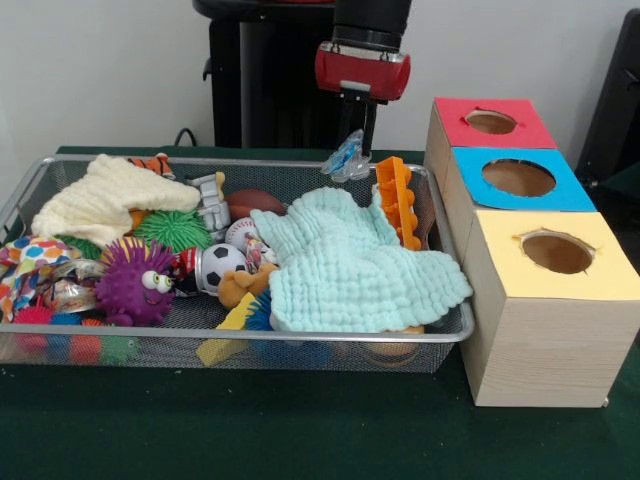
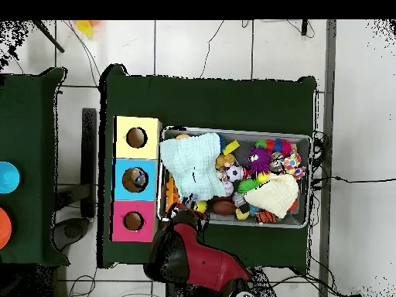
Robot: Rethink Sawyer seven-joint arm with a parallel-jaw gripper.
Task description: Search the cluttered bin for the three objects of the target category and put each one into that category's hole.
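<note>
My gripper (image 1: 352,135) hangs over the far rim of the wire bin (image 1: 250,338), shut on a small clear blue plastic piece (image 1: 347,158) that dangles just above the rim. In the overhead view the red arm covers the gripper (image 2: 188,210) at the bin's corner nearest the red box (image 2: 133,221). Three wooden boxes with round holes stand beside the bin: red (image 1: 492,122), blue (image 1: 518,178) and yellow (image 1: 556,253). Something small shows inside the blue box's hole (image 2: 138,179). The bin holds a mint cloth (image 1: 350,265), a cream cloth (image 1: 105,200), balls and toys.
In the bin lie a purple spiky toy (image 1: 133,283), a soccer ball (image 1: 220,265), a brown football (image 1: 255,203), a green spiky ball (image 1: 172,230) and an orange plastic toy (image 1: 397,200). The cloths hide what lies beneath them. Green cloth covers the table (image 1: 300,430).
</note>
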